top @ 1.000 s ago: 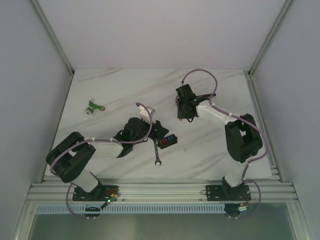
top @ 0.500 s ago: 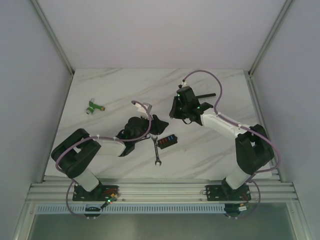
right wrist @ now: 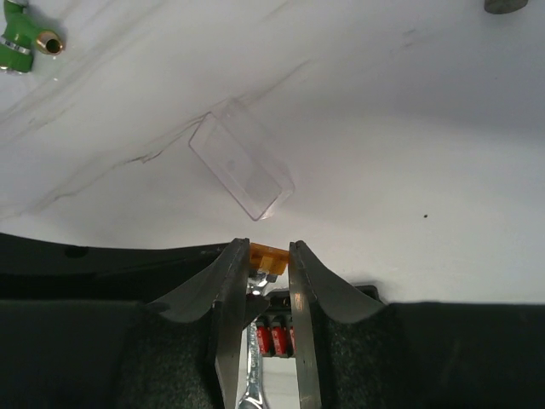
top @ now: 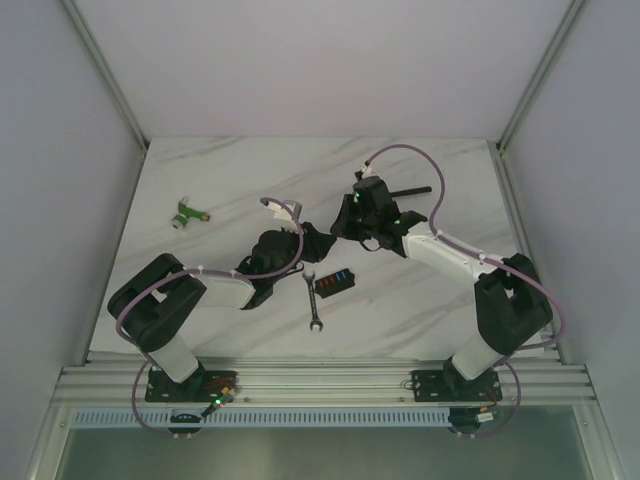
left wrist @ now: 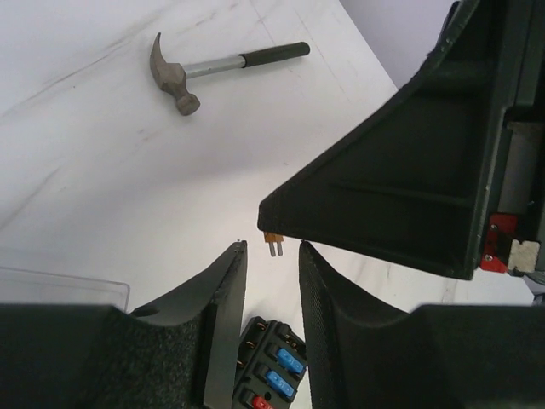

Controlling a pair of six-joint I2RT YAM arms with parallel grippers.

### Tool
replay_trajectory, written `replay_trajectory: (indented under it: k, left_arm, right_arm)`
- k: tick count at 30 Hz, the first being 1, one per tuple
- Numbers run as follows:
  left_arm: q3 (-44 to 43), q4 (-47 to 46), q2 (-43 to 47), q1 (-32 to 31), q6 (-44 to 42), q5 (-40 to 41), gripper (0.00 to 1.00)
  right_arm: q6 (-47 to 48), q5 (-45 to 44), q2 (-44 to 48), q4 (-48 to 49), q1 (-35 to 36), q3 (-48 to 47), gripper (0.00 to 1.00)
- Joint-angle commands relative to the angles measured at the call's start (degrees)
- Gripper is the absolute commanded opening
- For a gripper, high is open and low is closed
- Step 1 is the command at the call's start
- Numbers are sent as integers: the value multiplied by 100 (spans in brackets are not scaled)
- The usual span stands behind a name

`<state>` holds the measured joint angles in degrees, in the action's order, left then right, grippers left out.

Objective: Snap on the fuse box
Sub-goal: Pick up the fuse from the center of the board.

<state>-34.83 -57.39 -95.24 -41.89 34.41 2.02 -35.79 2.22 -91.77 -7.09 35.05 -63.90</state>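
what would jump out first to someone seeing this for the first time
The right gripper pinches a tiny orange fuse mid-table, tip to tip with the left gripper, whose jaws stand apart. Just beside them sits the fuse box, uncovered, red and blue fuses showing, with its clear cover lying loose nearby. A hammer lies farther back.

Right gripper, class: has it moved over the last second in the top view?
Yes. The right gripper has shifted leftward, closer to the fuse box, which stayed put.
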Motion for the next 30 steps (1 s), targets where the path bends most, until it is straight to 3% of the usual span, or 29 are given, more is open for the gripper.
replay_trajectory:
  k: [1,21,26,30]
  left_arm:
    - [-129,-158,-65,23,110,155,40]
    - [-68,-132,111,22,113,-183,10]
    - [-32,-77,252,23,-30,-434,7]
    - [56,57,465,37,-422,-740,7]
  right_arm:
    - [-177,185,187,273,53,177,30]
    - [-538,356,709,718,144,854,31]
    - [-528,312,990,827,152,1046,37]
    - [95,323,1420,831,88,1117,46]
